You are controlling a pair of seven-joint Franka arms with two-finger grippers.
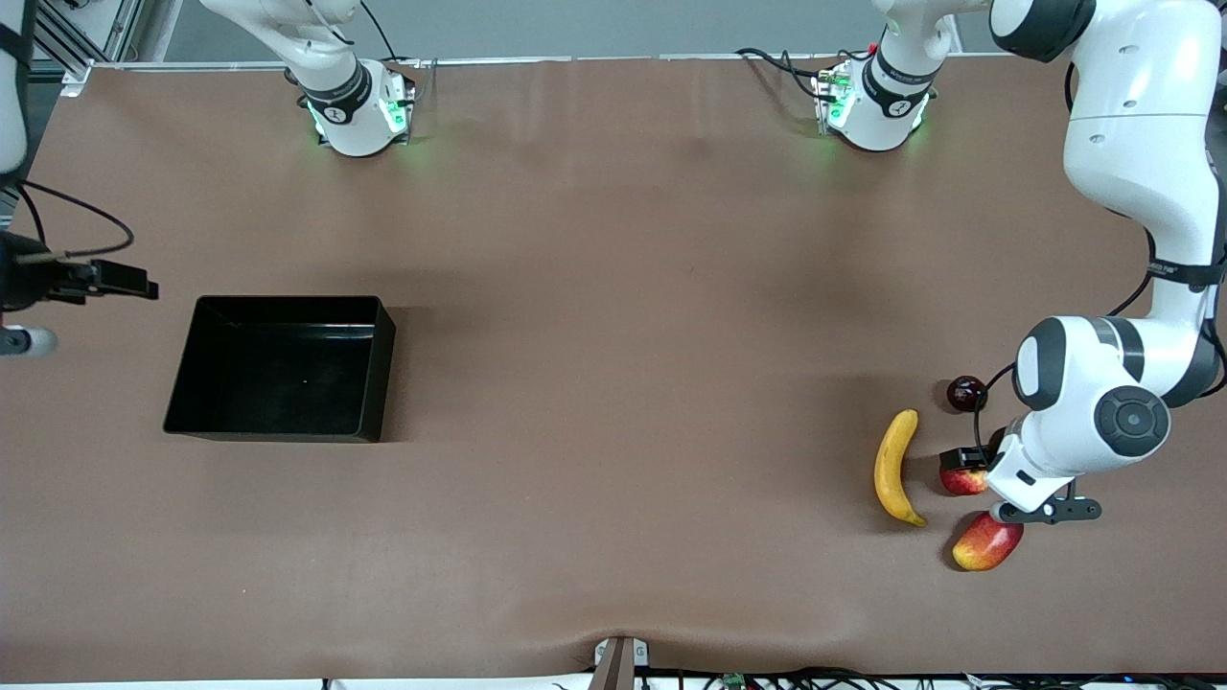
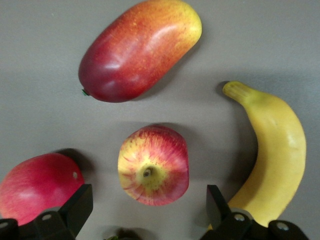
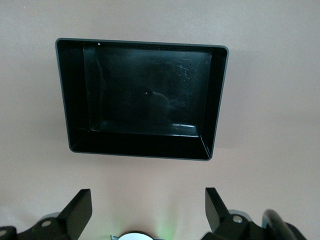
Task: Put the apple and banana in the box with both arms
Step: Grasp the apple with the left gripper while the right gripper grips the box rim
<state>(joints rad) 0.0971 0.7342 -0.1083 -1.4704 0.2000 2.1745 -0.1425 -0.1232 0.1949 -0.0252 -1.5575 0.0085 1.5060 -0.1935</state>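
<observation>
The apple, red with yellow streaks, lies stem dimple up on the table between the banana and a plain red-pink fruit. My left gripper hovers just over it, open, one finger on each side and touching nothing. In the front view the left gripper partly covers the apple, with the banana beside it. The black box stands empty near the right arm's end. My right gripper moves open high beside the box; its fingers are spread.
An oblong red-and-yellow mango-like fruit lies nearer to the front camera than the apple and also shows in the left wrist view. A small dark red fruit lies farther from the camera. The left arm's wrist hangs over the fruits.
</observation>
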